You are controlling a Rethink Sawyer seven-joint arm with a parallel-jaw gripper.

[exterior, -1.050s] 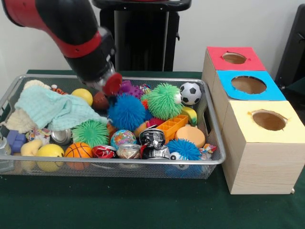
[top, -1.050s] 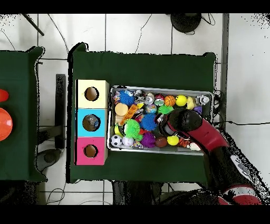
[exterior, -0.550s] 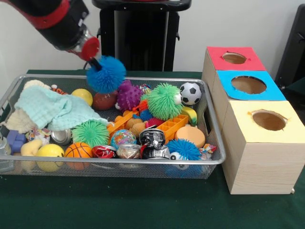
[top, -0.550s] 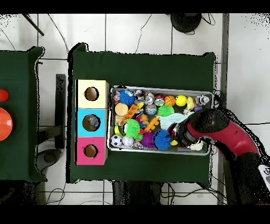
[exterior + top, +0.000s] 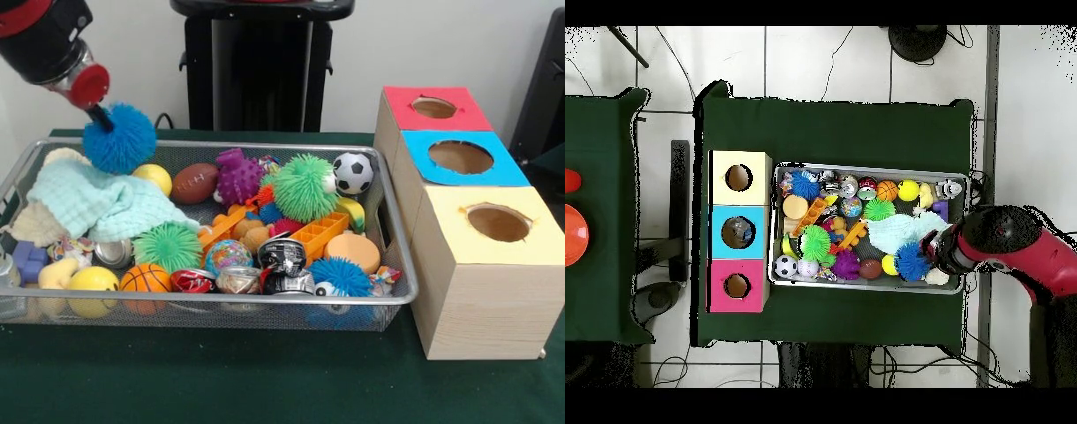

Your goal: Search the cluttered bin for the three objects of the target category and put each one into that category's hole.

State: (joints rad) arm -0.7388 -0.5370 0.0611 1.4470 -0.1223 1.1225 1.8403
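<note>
My claw pinches the blue spiky ball, hanging above the far left corner of the bin, over the pale cloth, so I judge I should lower it onto the cloth and release it there, out of the way.

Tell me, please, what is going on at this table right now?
The Sawyer arm's gripper is holding a blue spiky ball in the air above the end of the wire bin farthest from the boxes. The bin is full of toys, among them a soccer ball, a green spiky ball and a light blue cloth. Beside the bin stand three boxes with holes on top: red, blue and yellow.
</note>
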